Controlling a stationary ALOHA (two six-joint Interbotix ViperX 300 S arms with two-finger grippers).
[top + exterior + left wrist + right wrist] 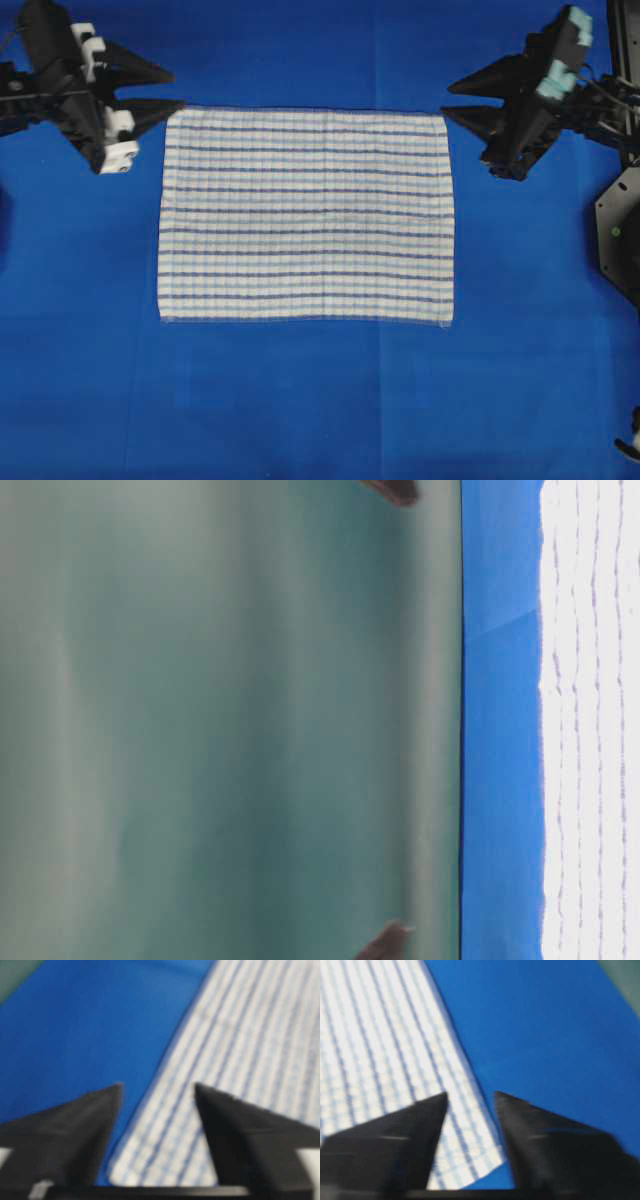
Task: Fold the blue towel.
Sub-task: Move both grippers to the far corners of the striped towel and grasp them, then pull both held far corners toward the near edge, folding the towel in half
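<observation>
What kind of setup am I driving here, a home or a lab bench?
Most likely a lab bench: a plain blue table covering, one striped towel laid flat, and the left gripper and right gripper fixed either side.

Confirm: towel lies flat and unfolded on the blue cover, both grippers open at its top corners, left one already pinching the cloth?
Not quite. The left gripper pinches nothing: in the left wrist view its jaws stand apart over the blue towel edge. The rest holds: towel flat and unfolded, right gripper open too.
</observation>
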